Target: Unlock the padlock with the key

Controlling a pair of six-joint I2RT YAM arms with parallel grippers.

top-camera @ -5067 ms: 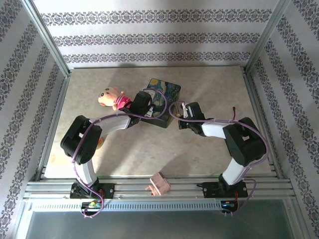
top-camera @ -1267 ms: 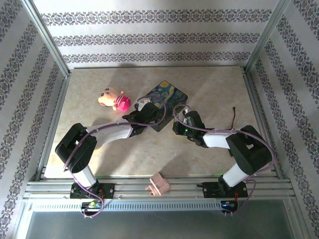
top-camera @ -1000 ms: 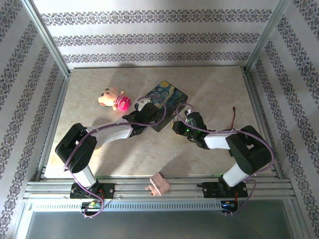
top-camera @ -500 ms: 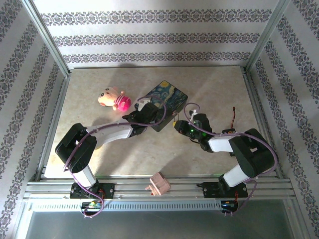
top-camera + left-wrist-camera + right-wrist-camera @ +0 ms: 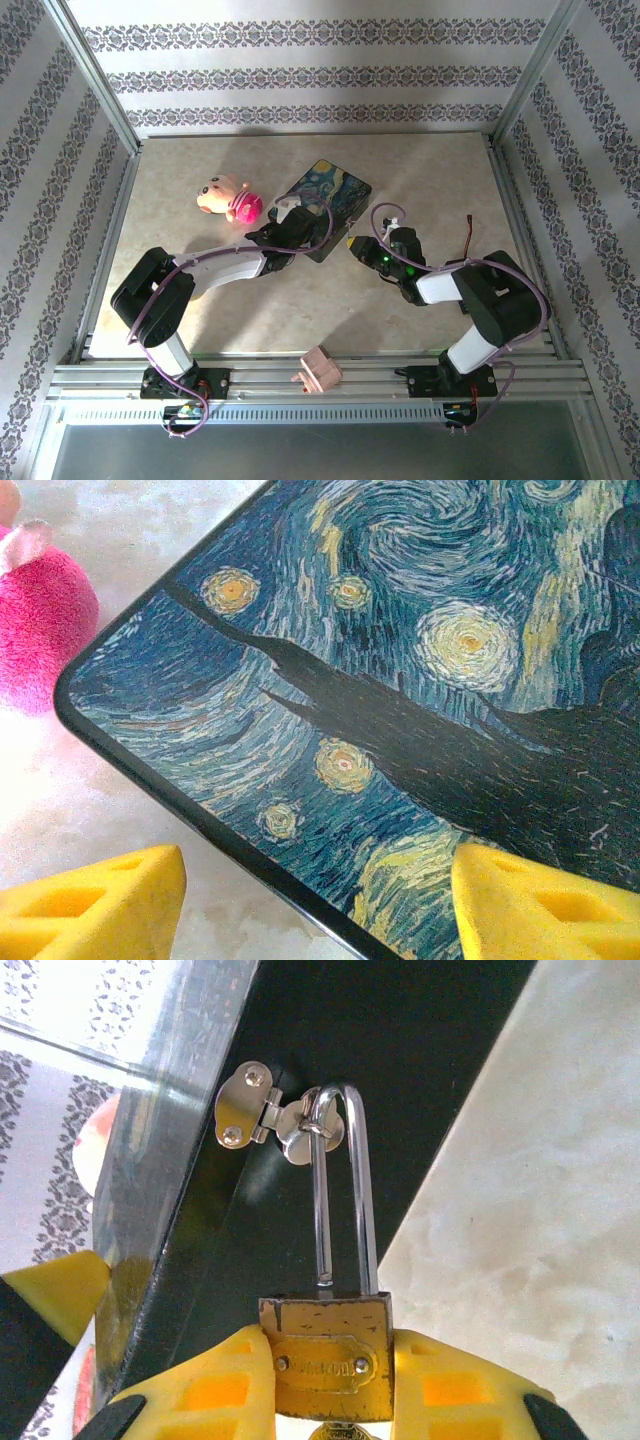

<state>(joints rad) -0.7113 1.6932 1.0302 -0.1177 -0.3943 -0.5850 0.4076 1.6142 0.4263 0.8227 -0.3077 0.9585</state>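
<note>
The right hand (image 5: 327,1385) is clenching the padlock (image 5: 327,1345) by the two flat sides of its brass body, one yellow pad (image 5: 215,1395) pressing on each. The shackle (image 5: 340,1190) is running straight out ahead of the fingertips and is hooking through the latch (image 5: 245,1105) on the dark wall of the painted box (image 5: 400,1060), with the pale bench (image 5: 540,1210) lying off to the hand's right. The shackle is looking open. The end of the body facing back toward the palm is showing a brass key head just past it, so the key appears to be sitting in it.

The padlock is likely handling as a small, rigid, fairly dense piece with smooth metal faces, so it could be slipping or twisting between the soft pads if turned hard. Holding it across the flat sides, as here, is giving the surest purchase. The thin shackle is tethering it to the latch, so pulling would be dragging the light box.

The left hand (image 5: 318,875) is standing released, its fingers spread wide astride the box's corner, one over the lid and one over the bench.
</note>
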